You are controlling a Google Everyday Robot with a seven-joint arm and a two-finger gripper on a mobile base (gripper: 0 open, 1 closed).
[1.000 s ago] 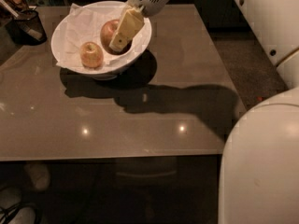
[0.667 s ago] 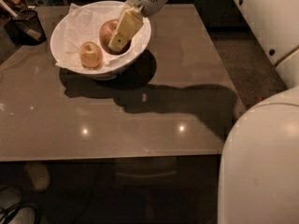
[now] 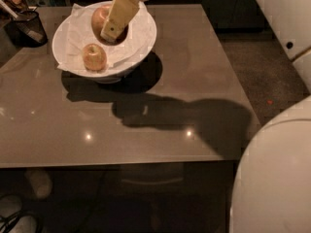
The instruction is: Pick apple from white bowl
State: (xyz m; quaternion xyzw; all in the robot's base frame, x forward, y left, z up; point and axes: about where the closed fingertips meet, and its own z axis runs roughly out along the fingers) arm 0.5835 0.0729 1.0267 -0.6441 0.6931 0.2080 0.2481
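Observation:
The wide white bowl (image 3: 147,35), lined with crumpled white paper, stands at the table's far left. The redder apple (image 3: 98,17) is at the bowl's far side, just above the paper with a dark shadow beneath it. My gripper (image 3: 108,27) reaches down from the top edge. Its yellowish near finger (image 3: 119,12) lies across the apple's right side, and the other finger is hidden behind the apple. The gripper is shut on the apple.
A paler yellow-orange apple (image 3: 95,56) lies in the bowl's near left part. A dark cup of utensils (image 3: 28,28) stands left of the bowl. The brown table (image 3: 184,86) stretches right and toward me. My white body (image 3: 277,178) fills the lower right.
The gripper and the red apple have moved together up and to the left, toward the bowl's far rim. The paler apple and the bowl have stayed put.

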